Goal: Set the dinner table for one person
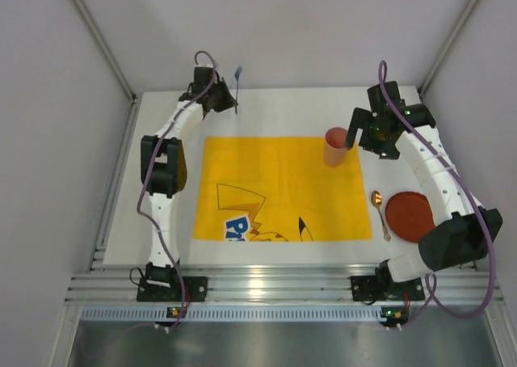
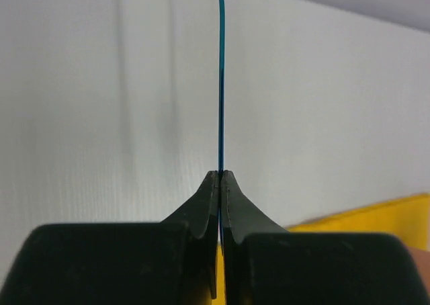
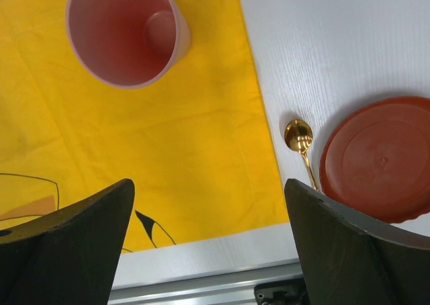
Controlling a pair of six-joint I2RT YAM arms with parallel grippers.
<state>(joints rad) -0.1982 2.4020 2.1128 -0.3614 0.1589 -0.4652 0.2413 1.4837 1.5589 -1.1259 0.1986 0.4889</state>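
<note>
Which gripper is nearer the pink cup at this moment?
Right. The right gripper hangs open just beside the pink cup, on its right in the top view; the left gripper is beyond the far left corner of the yellow cloth.

The cup [image 1: 335,147], spoon [image 1: 380,213] and plate [image 1: 409,216] crowd the right; the cloth [image 1: 275,181] elsewhere lies open.

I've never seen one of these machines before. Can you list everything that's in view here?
table: one, white, under everything
cloth: one, yellow with a cartoon print, middle of the table
cup: one, pink, upright on the cloth's far right corner
spoon: one, gold, on the table just right of the cloth
plate: one, red, on the table right of the spoon
thin blue utensil: one, far left, which kind cannot be told
left gripper: one, black, shut on the thin blue utensil
right gripper: one, black, open, empty, near the cup
</note>
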